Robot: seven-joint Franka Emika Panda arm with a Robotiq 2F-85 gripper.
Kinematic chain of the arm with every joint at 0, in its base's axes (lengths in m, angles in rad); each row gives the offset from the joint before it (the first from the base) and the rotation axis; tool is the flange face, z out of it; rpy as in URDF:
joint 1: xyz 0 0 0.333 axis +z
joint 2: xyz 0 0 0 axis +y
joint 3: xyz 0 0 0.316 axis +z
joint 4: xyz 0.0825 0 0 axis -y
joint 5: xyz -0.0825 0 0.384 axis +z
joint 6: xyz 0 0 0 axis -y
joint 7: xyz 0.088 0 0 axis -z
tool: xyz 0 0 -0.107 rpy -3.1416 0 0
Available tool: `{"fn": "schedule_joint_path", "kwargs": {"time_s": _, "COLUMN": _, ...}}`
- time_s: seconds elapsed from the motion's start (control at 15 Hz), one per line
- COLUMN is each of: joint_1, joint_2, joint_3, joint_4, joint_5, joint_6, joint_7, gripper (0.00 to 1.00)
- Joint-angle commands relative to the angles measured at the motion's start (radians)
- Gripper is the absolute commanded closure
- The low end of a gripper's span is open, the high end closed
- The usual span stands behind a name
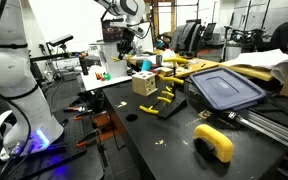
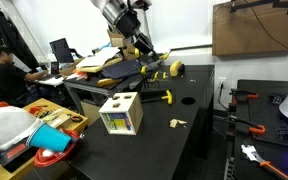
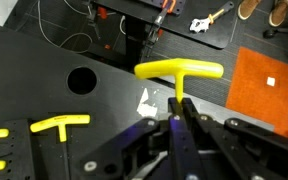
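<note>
Over blk table (image 3: 24, 75): tool (image 3: 177, 108) clamped on smooth yel T-bar (image 3: 179, 70).

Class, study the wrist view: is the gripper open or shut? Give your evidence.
Shut on the yellow T-piece. In the wrist view the gripper has both fingers clamped against the stem, no gap between.

A wooden box (image 2: 121, 114) with cut-out holes stands upright on the black table (image 2: 154, 150), and a small pale torn scrap (image 2: 178, 123) lies near it on the same surface. In an exterior view, a dark blue lid (image 1: 225, 88) lies flat on the table, and a yellow curved block (image 1: 215, 141) lies near the front edge, well apart from the box. In the wrist view, a round hole (image 3: 81, 79) is cut in the table top, and an orange mat (image 3: 267, 85) shows beyond the table edge.
</note>
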Motion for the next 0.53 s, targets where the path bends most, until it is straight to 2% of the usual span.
{"fn": "schedule_joint_path", "kwargs": {"time_s": 0.0, "joint_1": 0.016, "joint_2": 0.069, "joint_3": 0.005, "joint_4": 0.094, "joint_5": -0.074, "joint_6": -0.104, "joint_7": 0.0, "gripper": 0.98}}
{"fn": "schedule_joint_path", "kwargs": {"time_s": 0.47, "joint_1": 0.061, "joint_2": 0.191, "joint_3": 0.013, "joint_4": 0.203, "joint_5": -0.245, "joint_6": -0.248, "joint_7": -0.018, "gripper": 0.98}}
